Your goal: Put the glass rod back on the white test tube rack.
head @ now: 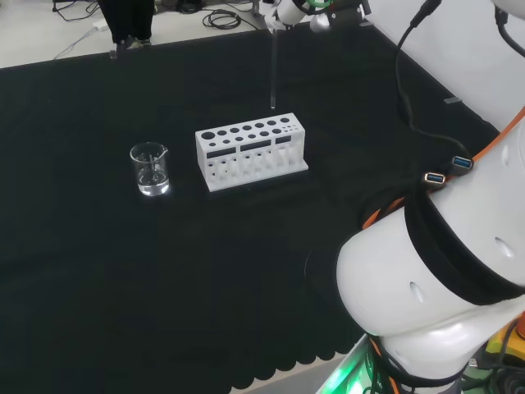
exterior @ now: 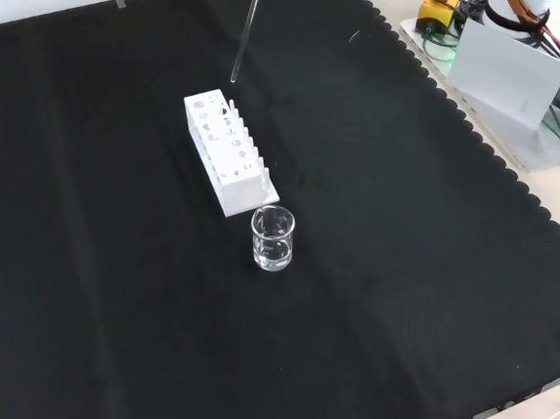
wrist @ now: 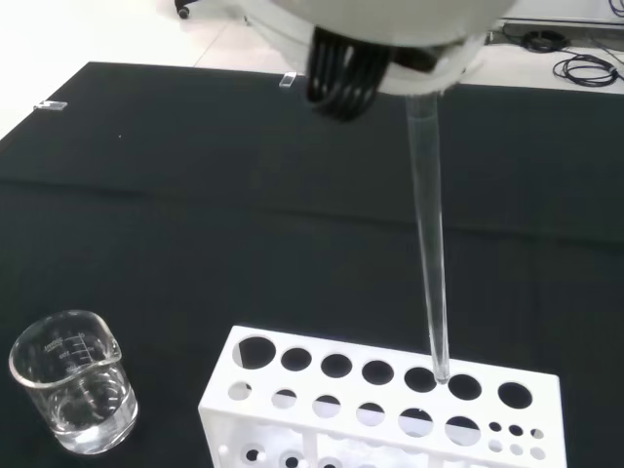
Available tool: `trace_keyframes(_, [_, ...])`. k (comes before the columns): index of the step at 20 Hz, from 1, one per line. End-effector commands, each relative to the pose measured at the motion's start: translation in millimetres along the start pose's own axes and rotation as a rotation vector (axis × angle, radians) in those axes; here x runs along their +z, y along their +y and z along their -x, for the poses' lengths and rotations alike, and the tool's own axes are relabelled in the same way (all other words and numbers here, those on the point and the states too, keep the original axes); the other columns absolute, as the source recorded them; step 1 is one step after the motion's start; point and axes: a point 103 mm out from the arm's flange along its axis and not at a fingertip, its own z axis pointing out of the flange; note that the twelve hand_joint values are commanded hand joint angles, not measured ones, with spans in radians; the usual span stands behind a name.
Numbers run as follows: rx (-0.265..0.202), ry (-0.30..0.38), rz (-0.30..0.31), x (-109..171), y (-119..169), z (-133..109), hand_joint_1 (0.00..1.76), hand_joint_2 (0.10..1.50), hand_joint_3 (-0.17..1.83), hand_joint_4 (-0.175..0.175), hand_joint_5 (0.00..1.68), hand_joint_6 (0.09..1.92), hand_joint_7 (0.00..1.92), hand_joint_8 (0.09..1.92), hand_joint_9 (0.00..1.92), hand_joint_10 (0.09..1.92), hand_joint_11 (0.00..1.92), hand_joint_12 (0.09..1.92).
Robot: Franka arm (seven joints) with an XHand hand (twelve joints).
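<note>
Black cloth (exterior: 379,306) covers the whole bench, and nearest us in the front view stands a small clear glass beaker (exterior: 272,238), upright, with a little clear liquid at the bottom. Just beyond it, close but not touching, we see the white test tube rack (exterior: 224,151), a long block whose top face carries rows of round holes. In the head view the same beaker (head: 150,169) stands to the left of the rack (head: 250,152), near it and apart.

Above the rack's far end we find the glass rod (exterior: 245,30), hanging almost upright in the air, its lower tip a short way over the rack and not in it. The head view shows the rod (head: 273,70) coming down over the rack's right end. In the wrist view the rod (wrist: 429,234) runs down from the hand and its tip sits close over one of the larger holes in the rack (wrist: 380,390); whether it has entered we cannot tell.

Farthest off is the hand (head: 283,10) at the rod's upper end, and it has the rod in its grasp.
</note>
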Motion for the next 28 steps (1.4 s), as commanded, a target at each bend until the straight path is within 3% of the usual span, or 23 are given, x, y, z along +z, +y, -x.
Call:
trace_keyframes(1, [-0.023, -0.002, -0.012, 10, 12, -3, 1.32, 0.69, 0.64, -0.175, 1.42, 0.09, 1.19, 1.08, 1.52, 0.91, 1.58, 0.62])
trace_keyframes(7, [-0.04, 0.033, -0.008, 17, 19, 5, 1.32, 0.69, 0.64, -0.175, 1.42, 0.09, 1.19, 1.08, 1.52, 0.91, 1.58, 0.62])
trace_keyframes(10, [-0.013, 0.003, -0.052, 25, 31, 2, 1.32, 0.69, 0.64, -0.175, 1.42, 0.09, 1.19, 1.08, 1.52, 0.91, 1.58, 0.62])
trace_keyframes(15, [-0.037, 0.034, -0.053, 36, 45, -2, 1.32, 0.69, 0.64, -0.175, 1.42, 0.09, 1.19, 1.08, 1.52, 0.91, 1.58, 0.62])
trace_keyframes(19, [-0.027, -0.006, -0.066, 40, 45, 3, 1.32, 0.69, 0.64, -0.175, 1.42, 0.09, 1.2, 1.08, 1.52, 0.91, 1.58, 0.62])
trace_keyframes(20, [0.012, -0.024, -0.073, 42, 44, 7, 1.32, 0.69, 0.64, -0.175, 1.42, 0.09, 1.2, 1.08, 1.52, 0.91, 1.58, 0.62])
trace_keyframes(21, [0.022, -0.018, -0.069, 43, 43, 8, 1.32, 0.69, 0.64, -0.175, 1.42, 0.09, 1.2, 1.08, 1.52, 0.91, 1.58, 0.62])
trace_keyframes(23, [-0.019, 0.027, -0.048, 44, 45, 6, 1.32, 0.69, 0.64, -0.175, 1.42, 0.09, 1.2, 1.08, 1.52, 0.91, 1.58, 0.62])
trace_keyframes(28, [-0.012, 0.042, -0.064, 48, 53, 7, 1.32, 0.69, 0.64, -0.175, 1.42, 0.09, 1.2, 1.08, 1.52, 0.91, 1.58, 0.62])
